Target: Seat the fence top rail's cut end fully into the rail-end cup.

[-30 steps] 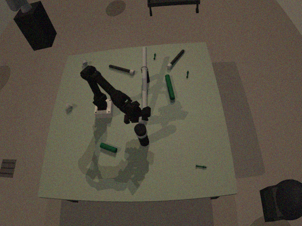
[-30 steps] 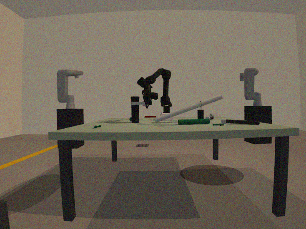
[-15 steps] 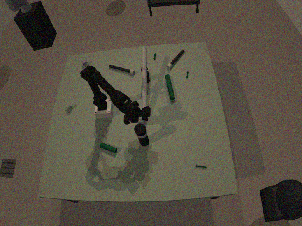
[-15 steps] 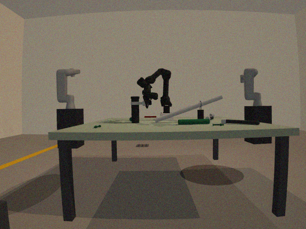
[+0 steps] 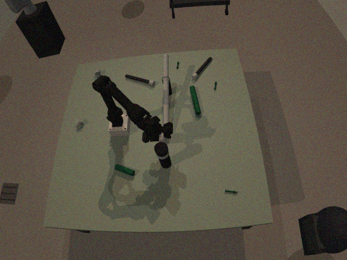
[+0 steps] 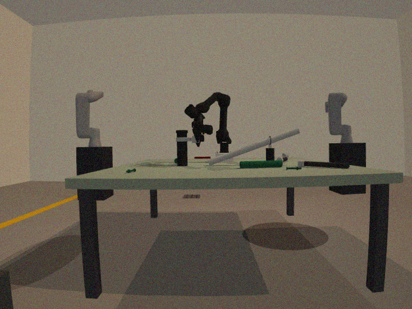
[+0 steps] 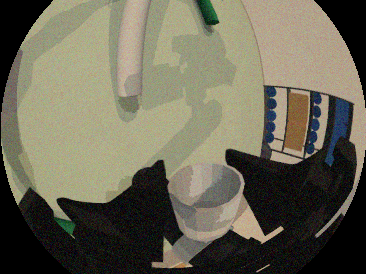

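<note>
A pale green table point(image 5: 202, 213) point(image 6: 233, 182) point(image 7: 75, 130) spreads beneath the claw point(image 5: 164, 133) point(image 6: 198, 144) point(image 7: 195, 158). Above it bends a single black arm point(image 5: 121, 99) point(image 6: 223, 119), the only one near the work.

The long white rail point(image 5: 166, 100) point(image 6: 254, 146) point(image 7: 132, 45) slants through the wire loop. From where I stand, its cut end lies low, below and to the right of the claw, close to the tabletop. Its long axis climbs rightward, away from the claw.

The black big post point(image 5: 165, 161) point(image 6: 182, 154) stands upright just left of the claw. Its pale brace band point(image 5: 163, 156) point(image 6: 180, 139) sits high, near the cap.

The claw is partly open, its fingers on either side of the small end cup point(image 5: 163, 139) point(image 6: 194, 140) point(image 7: 205, 220); any remaining contact is hard to tell. The cup's mouth faces roughly toward the rail, but the cut end is well below it. The next move probably needs the claw clear of the cup, then down to lift that end.
</note>
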Action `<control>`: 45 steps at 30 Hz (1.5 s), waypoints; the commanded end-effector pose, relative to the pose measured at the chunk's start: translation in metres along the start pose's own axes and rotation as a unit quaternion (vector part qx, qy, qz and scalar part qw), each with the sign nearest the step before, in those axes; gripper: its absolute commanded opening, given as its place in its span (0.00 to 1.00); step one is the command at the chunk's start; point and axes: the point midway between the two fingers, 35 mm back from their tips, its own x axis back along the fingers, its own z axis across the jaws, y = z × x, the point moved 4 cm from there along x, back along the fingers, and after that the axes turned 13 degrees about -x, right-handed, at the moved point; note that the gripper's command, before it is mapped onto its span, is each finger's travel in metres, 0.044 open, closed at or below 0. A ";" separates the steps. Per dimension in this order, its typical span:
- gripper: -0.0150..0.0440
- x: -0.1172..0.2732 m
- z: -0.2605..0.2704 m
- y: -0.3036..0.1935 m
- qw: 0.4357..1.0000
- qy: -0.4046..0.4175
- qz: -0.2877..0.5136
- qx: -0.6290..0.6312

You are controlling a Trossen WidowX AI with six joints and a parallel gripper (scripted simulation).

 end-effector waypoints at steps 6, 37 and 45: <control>1.00 0.021 -0.008 0.027 1.000 0.000 0.004 -0.006; 1.00 0.120 -0.017 0.164 0.701 0.003 -0.001 -0.713; 1.00 0.120 -0.017 0.164 0.701 0.003 -0.001 -0.713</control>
